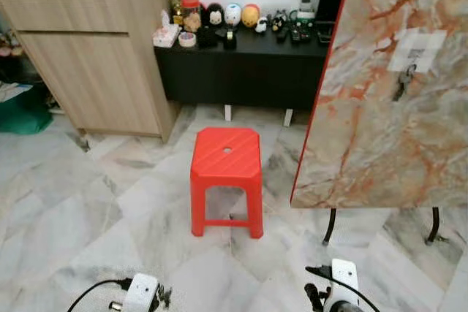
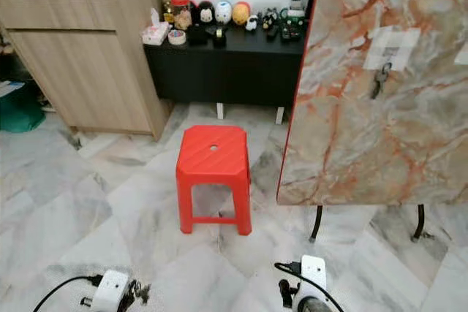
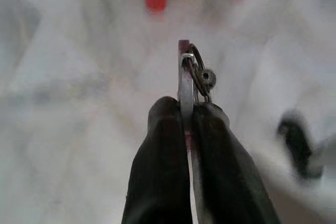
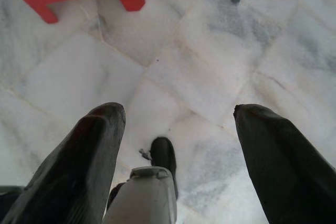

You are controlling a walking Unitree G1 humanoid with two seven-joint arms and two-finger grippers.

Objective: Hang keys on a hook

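left gripper (image 3: pixel 185 116): I see it pinched tight on the keys (image 3: pixel 191 72); a flat key blade sits between the fingers, with the ring and a small round bit sticking out past the tips.
keys axis: blade runs along the fingers, pointing forward and away from the wrist.
right gripper (image 4: pixel 176 129): fingers spread wide, nothing between them, marble floor (image 4: pixel 220 66) below. Idle.
hook (image 1: pixel 414 57): on a pale patch high on the marbled board (image 1: pixel 380 122), up, ahead and well off to the right of the left gripper. Something dark already hangs there (image 1: pixel 402 82), probably another key; too small to be sure.
red stool (image 1: pixel 227 173): ahead on the floor, between my hands and the cabinet; not in the direct line to the board, I think.
nearer arm: right is closer to the hook, but left has the keys.
next call: turn right, close in, raise left and present the ring to the hook.
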